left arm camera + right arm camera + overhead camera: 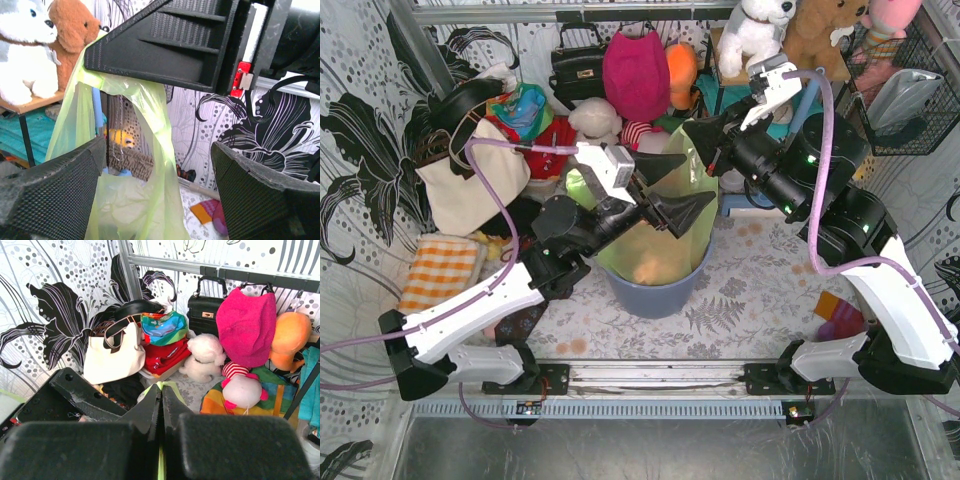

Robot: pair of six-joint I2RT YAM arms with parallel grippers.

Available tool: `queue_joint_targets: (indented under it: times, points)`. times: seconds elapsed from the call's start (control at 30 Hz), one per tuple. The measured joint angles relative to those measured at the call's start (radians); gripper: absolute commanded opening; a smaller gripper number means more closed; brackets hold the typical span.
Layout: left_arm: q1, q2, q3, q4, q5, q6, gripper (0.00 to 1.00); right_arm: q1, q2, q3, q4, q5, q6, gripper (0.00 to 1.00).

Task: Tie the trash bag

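Right gripper [161,395] pinched shut on trash bag [120,205] flap, centre of right wrist view. Left gripper [157,147] gaping, empty. A hard pull risks tearing the thin film or slipping it out.

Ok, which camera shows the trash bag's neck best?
Left wrist: the trash bag stretches up, close and clear. The top view shows it in the bin, partly behind both arms. The right wrist shows only a green sliver in the shut right hand.
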Motion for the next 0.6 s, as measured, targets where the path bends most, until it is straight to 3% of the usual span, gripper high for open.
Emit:
queue_joint_targets:
  times: [0.2,0.6]
  points:
    - [-0.01,-0.008,-0.084,0.157,-0.021,0.073,0.96,0.0,0.0,0.0,0.002,-0.009,0.01,0.0]
    - [-0.013,-0.061,-0.145,0.296,-0.014,0.215,0.97,0.0,-0.003,-0.007,0.003,-0.016,0.018,0.0]
